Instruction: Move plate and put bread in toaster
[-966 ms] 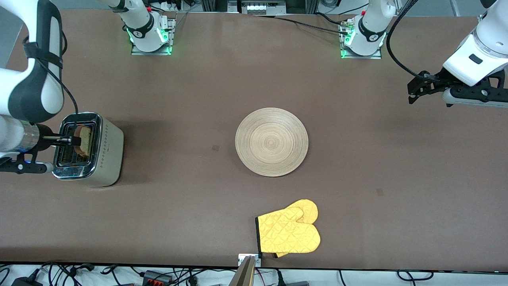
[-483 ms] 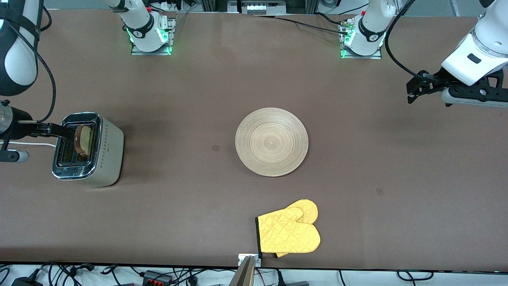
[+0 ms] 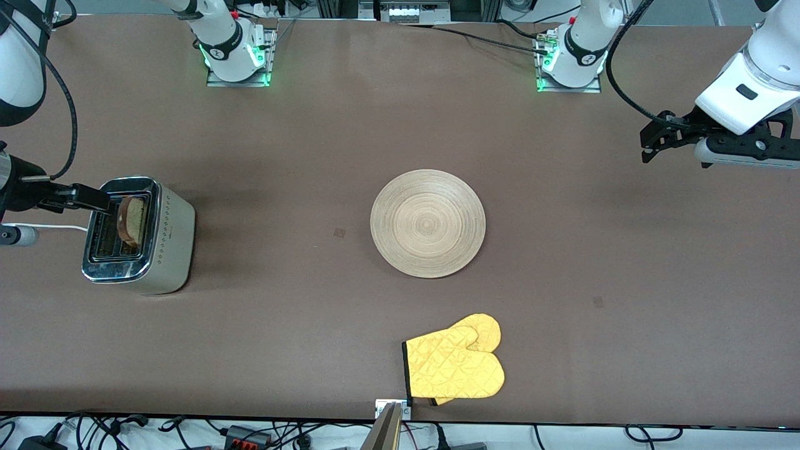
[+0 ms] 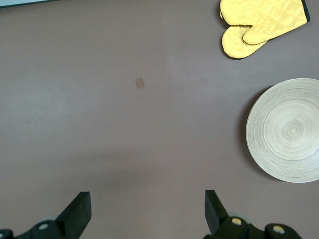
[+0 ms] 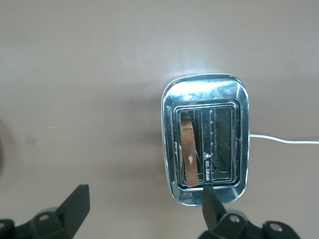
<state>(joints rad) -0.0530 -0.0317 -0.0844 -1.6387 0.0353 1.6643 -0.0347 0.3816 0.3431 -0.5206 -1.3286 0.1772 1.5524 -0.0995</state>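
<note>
A yellow oven mitt lies nearest the camera; farther back sit the bare plate and the toaster, bread in one slot. Right gripper above it, left gripper waiting, both spread.

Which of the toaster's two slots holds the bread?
The slot nearer the plate holds the bread; the toaster has its second slot, toward the table's end, empty.
</note>
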